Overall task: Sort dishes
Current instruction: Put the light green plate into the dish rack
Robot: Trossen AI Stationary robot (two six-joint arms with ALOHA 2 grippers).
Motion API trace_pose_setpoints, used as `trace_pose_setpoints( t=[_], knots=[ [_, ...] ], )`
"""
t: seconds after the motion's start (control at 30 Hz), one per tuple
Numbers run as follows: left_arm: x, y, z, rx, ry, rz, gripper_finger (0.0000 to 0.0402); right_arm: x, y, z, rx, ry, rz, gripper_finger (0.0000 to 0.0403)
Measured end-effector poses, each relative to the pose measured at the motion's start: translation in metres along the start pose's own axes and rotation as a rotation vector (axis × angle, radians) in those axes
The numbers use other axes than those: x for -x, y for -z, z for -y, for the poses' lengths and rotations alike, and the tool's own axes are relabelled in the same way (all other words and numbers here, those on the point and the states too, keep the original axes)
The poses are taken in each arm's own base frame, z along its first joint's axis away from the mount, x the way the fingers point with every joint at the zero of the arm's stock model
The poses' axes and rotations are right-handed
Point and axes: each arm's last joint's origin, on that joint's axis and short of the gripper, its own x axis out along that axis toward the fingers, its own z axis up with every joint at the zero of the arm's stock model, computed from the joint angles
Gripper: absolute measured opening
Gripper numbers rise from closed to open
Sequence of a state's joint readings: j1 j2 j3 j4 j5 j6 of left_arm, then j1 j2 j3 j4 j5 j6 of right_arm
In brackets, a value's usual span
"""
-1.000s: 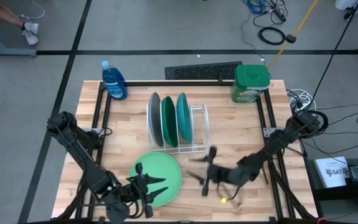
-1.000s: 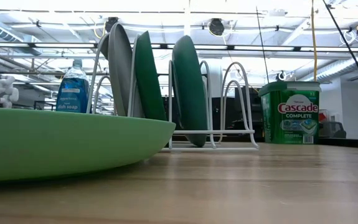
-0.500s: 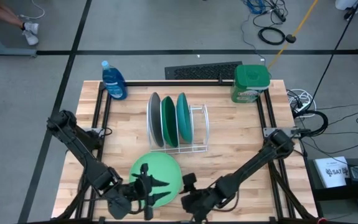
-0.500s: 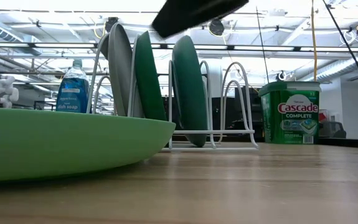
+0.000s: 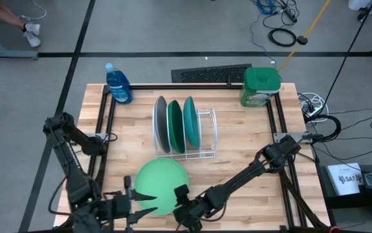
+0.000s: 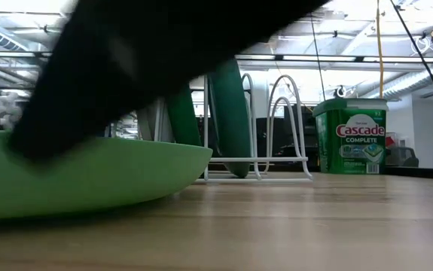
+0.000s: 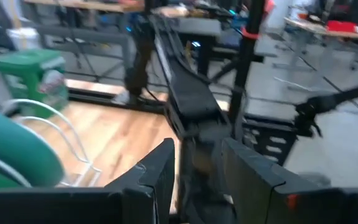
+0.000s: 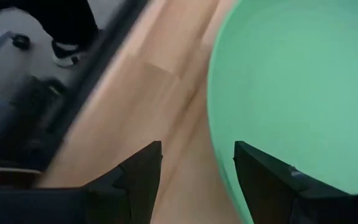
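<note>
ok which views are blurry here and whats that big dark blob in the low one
Low view: the blob is a dark robot arm close to the lens, smeared, hiding the left part of the rack; the Cascade tub stays sharp. Left wrist view: background streaked by motion. Right wrist view: soft, the light green plate and wood blurred. High view: crisp.

Right claw (image 5: 181, 208) hangs over the near edge of the light green round plate (image 5: 162, 185), which lies flat on the wooden surface (image 5: 237, 165). Beyond it stands the white wire rack (image 5: 202, 133), holding three plates upright. Left claw (image 5: 122, 208) is raised high over the plate's other side.
</note>
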State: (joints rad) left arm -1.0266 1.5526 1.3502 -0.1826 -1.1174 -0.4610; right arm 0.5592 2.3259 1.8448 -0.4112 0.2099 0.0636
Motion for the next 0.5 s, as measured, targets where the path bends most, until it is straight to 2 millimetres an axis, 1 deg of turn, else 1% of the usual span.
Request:
trace_pose_setpoints(
  t=[0.13, 0.23, 0.3, 0.37, 0.47, 0.5],
  knots=[
    [0.01, 0.001, 0.003, 0.001, -0.043, 0.037, 0.0134, -0.015, 0.008, 0.01, -0.01, 0.021, -0.039, 0.0192],
    [0.013, 0.001, 0.004, 0.006, -0.054, 0.049, 0.0134, -0.023, 0.012, 0.019, -0.018, 0.037, -0.062, 0.0169],
    [0.014, 0.0, 0.004, 0.007, -0.059, 0.052, 0.0134, -0.024, 0.014, 0.022, -0.007, 0.044, -0.083, 0.0141],
    [0.013, 0.0, 0.004, 0.012, -0.061, 0.055, 0.0134, -0.024, 0.014, 0.024, 0.009, 0.043, -0.081, 0.0104],
    [0.013, 0.0, 0.004, 0.013, -0.063, 0.056, 0.0134, -0.023, 0.012, 0.021, 0.069, 0.04, -0.071, 0.0035],
    [0.013, 0.0, 0.004, 0.013, -0.063, 0.056, 0.0134, -0.021, 0.01, 0.019, 0.094, 0.038, -0.065, 0.0021]
  ],
)
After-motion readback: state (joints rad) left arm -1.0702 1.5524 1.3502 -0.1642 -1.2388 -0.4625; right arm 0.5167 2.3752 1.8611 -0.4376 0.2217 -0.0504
